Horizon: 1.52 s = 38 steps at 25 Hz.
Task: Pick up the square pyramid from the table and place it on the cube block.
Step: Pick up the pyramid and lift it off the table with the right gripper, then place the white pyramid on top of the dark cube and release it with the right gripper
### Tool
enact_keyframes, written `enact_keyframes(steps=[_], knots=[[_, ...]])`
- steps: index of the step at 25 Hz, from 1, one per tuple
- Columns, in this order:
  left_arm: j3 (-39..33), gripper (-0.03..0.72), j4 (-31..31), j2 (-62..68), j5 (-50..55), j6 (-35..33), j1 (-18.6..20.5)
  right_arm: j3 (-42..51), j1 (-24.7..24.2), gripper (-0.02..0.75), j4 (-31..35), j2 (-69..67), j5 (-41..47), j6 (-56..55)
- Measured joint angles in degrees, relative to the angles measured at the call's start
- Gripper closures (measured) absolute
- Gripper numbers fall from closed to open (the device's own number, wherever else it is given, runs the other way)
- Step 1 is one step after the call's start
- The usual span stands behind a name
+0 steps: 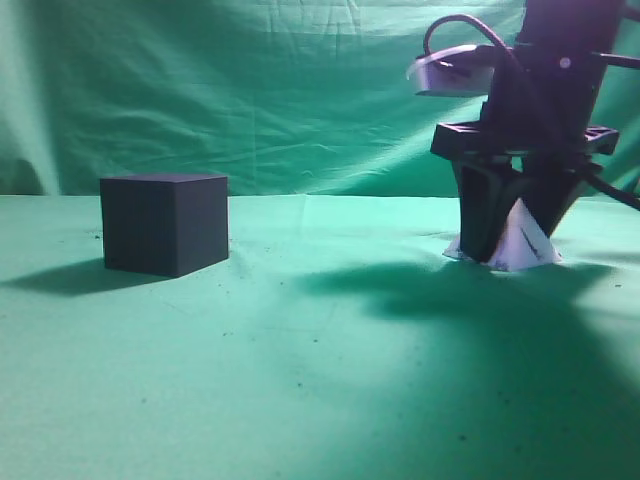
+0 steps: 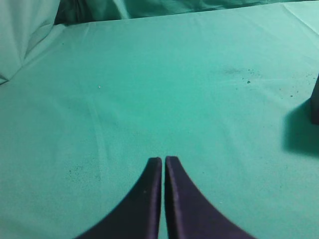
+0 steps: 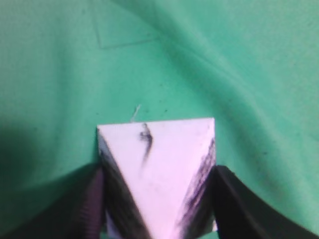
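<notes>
The square pyramid (image 1: 525, 245), white with dark streaks, stands on the green table (image 1: 320, 380) at the right. My right gripper (image 1: 503, 256) reaches down over it. In the right wrist view the two dark fingers (image 3: 157, 199) press against opposite sides of the pyramid (image 3: 159, 154), which still rests on the cloth. The dark cube block (image 1: 165, 235) stands at the left, far from the pyramid. My left gripper (image 2: 163, 159) is shut and empty above bare cloth; a sliver of the cube (image 2: 315, 107) shows at that view's right edge. The left gripper is out of the exterior view.
Green backdrop cloth (image 1: 250, 90) hangs behind the table. Wrinkles and small dark specks mark the cloth (image 2: 239, 74). The right arm casts a broad shadow (image 1: 450, 290) across the cloth in front of the pyramid.
</notes>
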State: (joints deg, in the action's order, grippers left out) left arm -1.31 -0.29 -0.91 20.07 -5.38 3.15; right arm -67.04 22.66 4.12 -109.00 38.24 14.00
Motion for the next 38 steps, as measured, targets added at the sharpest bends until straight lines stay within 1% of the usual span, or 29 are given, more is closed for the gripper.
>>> enact_keyframes(steps=[2,4,8,18,20,22,28,31,34,38], knots=[[0.0,0.688,0.0,0.0,0.0,0.0,0.0,-0.4,0.1,0.38,-0.4,0.1,0.0,0.0],[0.0,0.688,0.0,0.0,0.0,0.0,0.0,-0.7,0.1,0.371,-0.5,0.1,0.3,0.0],[0.0,0.688,0.0,0.0,0.0,0.0,0.0,-3.5,0.1,0.371,-0.7,-0.3,4.4,0.0],[0.0,0.688,0.0,0.0,0.0,0.0,0.0,-17.6,0.4,0.371,-1.0,4.6,15.2,0.0],[0.0,0.688,0.0,0.0,0.0,0.0,0.0,-21.5,1.9,0.371,-1.0,4.9,19.1,0.0],[0.0,0.688,0.0,0.0,0.0,0.0,0.0,-25.3,4.8,0.371,-1.0,4.9,22.3,0.0],[0.0,0.688,0.0,0.0,0.0,0.0,0.0,-37.7,16.2,0.371,-0.5,0.2,28.5,-0.5],[0.0,0.688,0.0,0.0,0.0,0.0,0.0,-42.6,20.2,0.371,-0.4,-5.2,30.2,-0.5],[0.0,0.688,0.0,0.0,0.0,0.0,0.0,-46.9,22.6,0.371,-0.4,-10.7,30.7,-0.6],[0.0,0.688,0.0,0.0,0.0,0.0,0.0,-50.4,23.6,0.371,-0.6,-16.0,31.4,-0.7]])
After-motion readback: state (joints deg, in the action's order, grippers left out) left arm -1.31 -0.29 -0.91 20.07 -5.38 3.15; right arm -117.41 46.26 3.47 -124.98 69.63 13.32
